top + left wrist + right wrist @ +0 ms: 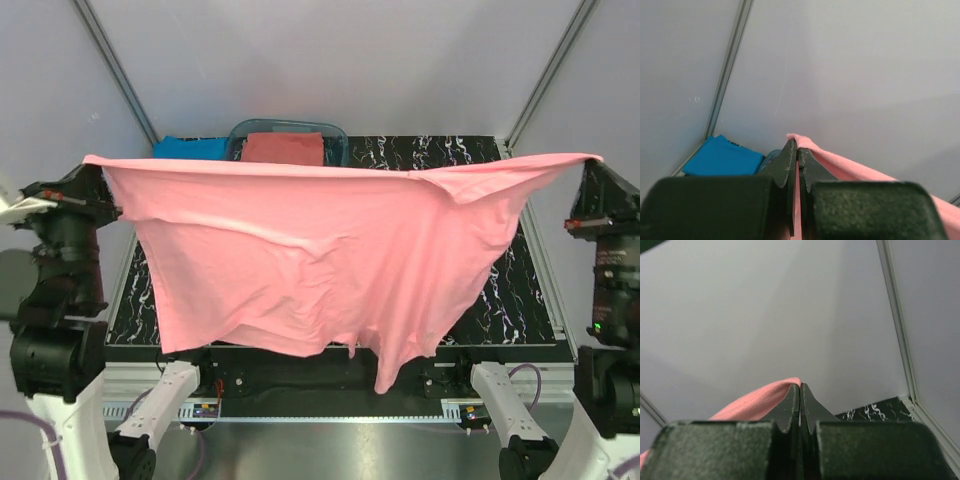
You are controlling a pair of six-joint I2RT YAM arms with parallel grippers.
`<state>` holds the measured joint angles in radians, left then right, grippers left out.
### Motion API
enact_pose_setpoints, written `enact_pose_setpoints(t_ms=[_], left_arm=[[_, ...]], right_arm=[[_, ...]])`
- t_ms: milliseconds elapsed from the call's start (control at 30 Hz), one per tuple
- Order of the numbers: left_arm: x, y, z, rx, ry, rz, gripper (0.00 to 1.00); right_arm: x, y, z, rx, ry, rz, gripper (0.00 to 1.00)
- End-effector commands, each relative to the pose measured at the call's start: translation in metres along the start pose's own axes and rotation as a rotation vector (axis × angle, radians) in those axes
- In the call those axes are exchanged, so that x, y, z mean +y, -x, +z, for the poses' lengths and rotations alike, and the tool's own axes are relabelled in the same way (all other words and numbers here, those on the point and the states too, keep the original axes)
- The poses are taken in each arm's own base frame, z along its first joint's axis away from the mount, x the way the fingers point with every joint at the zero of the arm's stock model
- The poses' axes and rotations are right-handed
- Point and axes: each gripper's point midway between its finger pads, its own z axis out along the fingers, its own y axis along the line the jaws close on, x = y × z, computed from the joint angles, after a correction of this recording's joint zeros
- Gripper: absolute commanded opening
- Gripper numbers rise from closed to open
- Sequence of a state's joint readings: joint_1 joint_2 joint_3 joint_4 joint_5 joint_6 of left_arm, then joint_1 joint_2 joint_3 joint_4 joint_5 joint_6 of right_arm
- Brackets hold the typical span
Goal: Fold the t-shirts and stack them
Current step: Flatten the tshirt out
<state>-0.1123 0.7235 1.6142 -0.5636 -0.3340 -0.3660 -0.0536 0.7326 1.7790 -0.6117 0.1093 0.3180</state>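
Pink t-shirt (320, 260) hangs stretched wide above the tabletop (520, 290) in the overhead view, its upper corners held by the left pincer (97, 160) and right pincer (597, 158). A blue t-shirt (190, 148) lies at the far-left corner, beside a coral-red t-shirt (285, 148) in a clear tub (338, 135). Left wrist view: fingers pinched on pink cloth. Right wrist view: fingers likewise clamped on the pink edge.

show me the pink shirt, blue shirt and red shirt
pink shirt (310, 260), top view, middle of the cloth
blue shirt (190, 148), top view, visible strip
red shirt (283, 149), top view, visible middle
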Motion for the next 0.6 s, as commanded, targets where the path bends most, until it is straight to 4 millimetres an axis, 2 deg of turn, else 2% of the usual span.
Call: enact_pose_setpoints(t_ms=[0, 33, 100, 133, 167, 200, 233, 300, 333, 400, 500, 567], left_arm=[[0.023, -0.052, 0.040, 0.083, 0.120, 0.100, 0.00], [0.033, -0.080, 0.048, 0.140, 0.145, 0.133, 0.00], [0.047, -0.123, 0.059, 0.224, 0.184, 0.182, 0.00], [0.061, -0.157, 0.063, 0.286, 0.207, 0.222, 0.00], [0.068, -0.180, 0.067, 0.334, 0.222, 0.245, 0.00], [0.075, -0.194, 0.068, 0.366, 0.245, 0.256, 0.00], [0.081, -0.207, 0.070, 0.390, 0.267, 0.268, 0.00], [0.097, -0.252, 0.073, 0.475, 0.291, 0.311, 0.00], [0.101, -0.264, 0.078, 0.488, 0.296, 0.323, 0.00], [0.117, -0.303, 0.084, 0.575, 0.341, 0.367, 0.00], [0.122, -0.330, 0.100, 0.637, 0.360, 0.375, 0.00], [0.116, -0.331, 0.115, 0.640, 0.354, 0.356, 0.00]], right_arm=[[-0.031, -0.059, 0.035, 0.120, -0.117, -0.016, 0.00], [-0.043, -0.092, 0.041, 0.193, -0.142, -0.015, 0.00], [-0.051, -0.121, 0.043, 0.241, -0.164, 0.022, 0.00], [-0.063, -0.154, 0.043, 0.305, -0.192, 0.035, 0.00], [-0.069, -0.168, 0.044, 0.329, -0.206, 0.039, 0.00], [-0.075, -0.183, 0.048, 0.351, -0.219, 0.040, 0.00], [-0.085, -0.210, 0.047, 0.410, -0.247, 0.035, 0.00], [-0.099, -0.241, 0.051, 0.476, -0.286, 0.021, 0.00], [-0.108, -0.262, 0.049, 0.520, -0.306, 0.014, 0.00], [-0.118, -0.284, 0.054, 0.553, -0.332, 0.005, 0.00], [-0.127, -0.304, 0.066, 0.593, -0.354, -0.016, 0.00], [-0.123, -0.295, 0.079, 0.574, -0.346, -0.028, 0.00]])
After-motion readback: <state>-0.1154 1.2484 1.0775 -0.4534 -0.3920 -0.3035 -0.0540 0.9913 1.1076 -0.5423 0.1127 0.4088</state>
